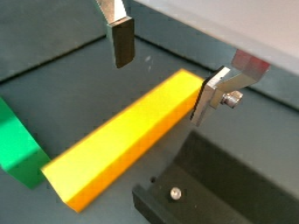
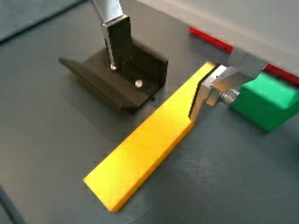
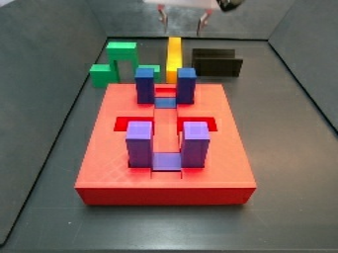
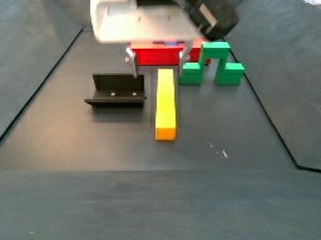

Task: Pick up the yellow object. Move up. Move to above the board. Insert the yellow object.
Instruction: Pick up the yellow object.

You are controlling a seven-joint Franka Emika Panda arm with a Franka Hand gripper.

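The yellow object (image 1: 117, 144) is a long yellow bar lying flat on the dark floor, also seen in a wrist view (image 2: 152, 144) and in both side views (image 3: 173, 54) (image 4: 166, 105). My gripper (image 1: 160, 90) is open over the bar's middle. Both fingers are still well above the bar, one towards each side. Nothing is held. The board (image 3: 165, 148) is a large red block with dark-blue and purple post pairs; only its edge shows in a wrist view (image 2: 211, 39).
The dark fixture (image 2: 117, 77) stands on the floor beside the bar, also in both side views (image 3: 215, 61) (image 4: 115, 91). A green stepped block (image 1: 17, 140) (image 3: 119, 59) stands on the bar's other side. Dark walls bound the floor.
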